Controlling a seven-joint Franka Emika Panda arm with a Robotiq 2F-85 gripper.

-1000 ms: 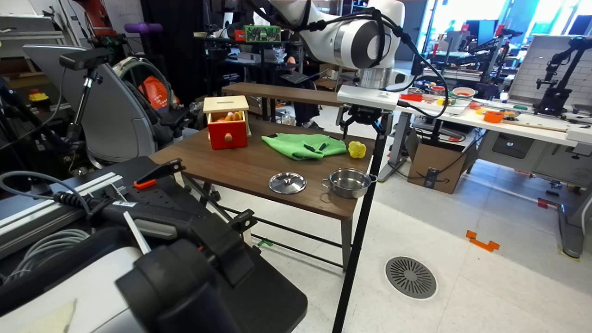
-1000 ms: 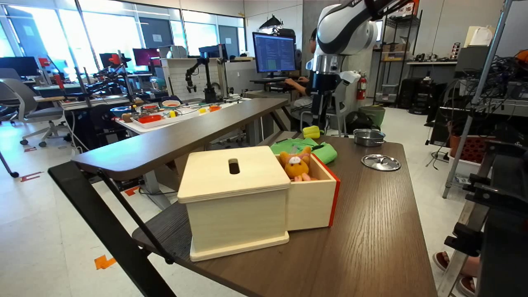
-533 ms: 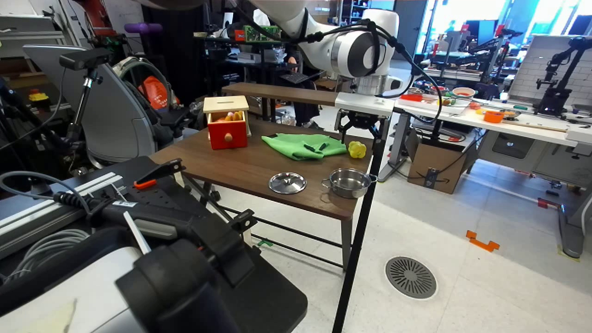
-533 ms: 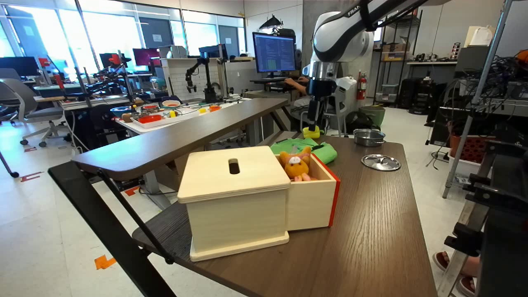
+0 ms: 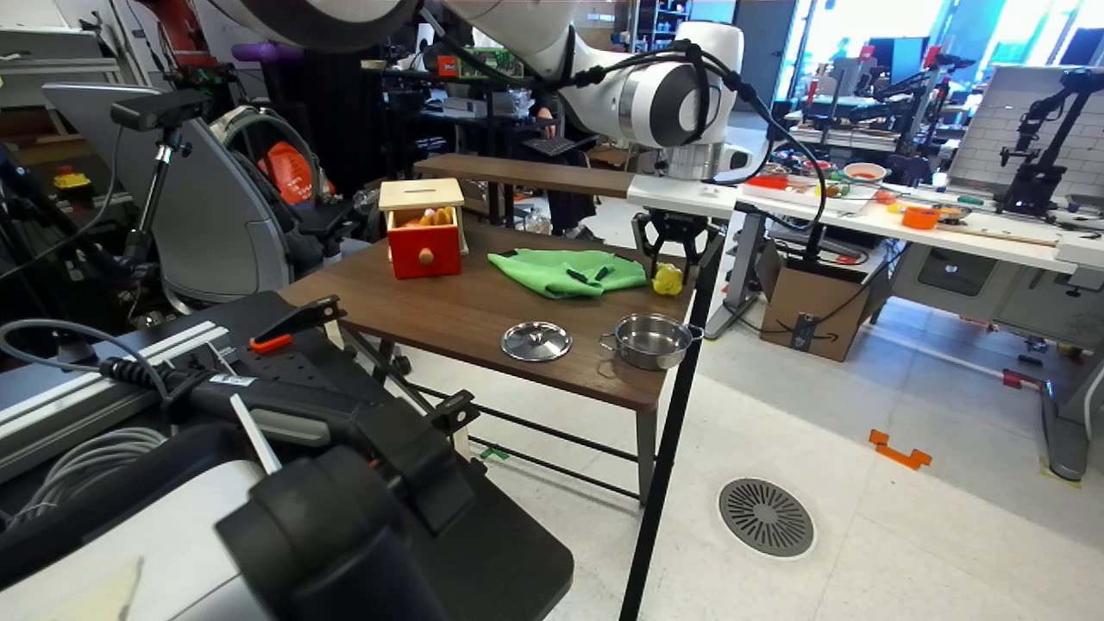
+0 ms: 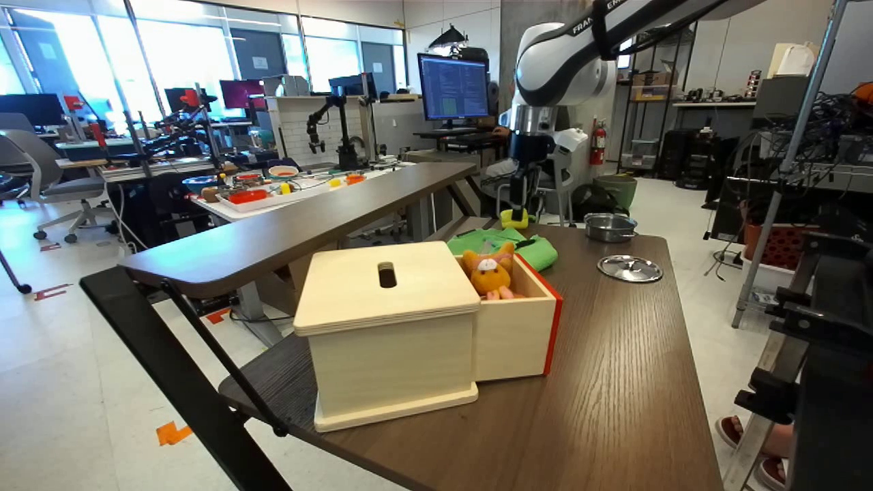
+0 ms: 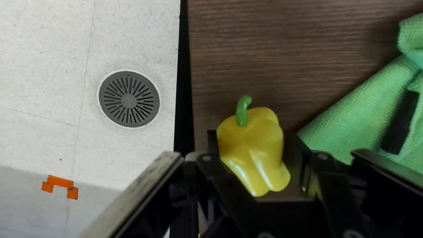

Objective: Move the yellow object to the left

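Observation:
The yellow object is a glossy toy bell pepper with a curved green stem. In the wrist view it fills the space between the dark fingers, which press on both its sides. My gripper points straight down at the table's far end in an exterior view, shut on the pepper. Its finger on the cloth side partly shades the pepper's flank. The yellow object shows below the fingers in an exterior view and appears to be still at table height; its underside is hidden.
A green cloth lies right beside the gripper. The table edge runs close on the opposite side. A metal pot, its lid and a wooden box with a red drawer stand on the table. A raised shelf runs along one side.
My gripper has come down around the yellow object and shifted slightly. Its fingers, wide apart before, have now shut on the object, which has barely moved.

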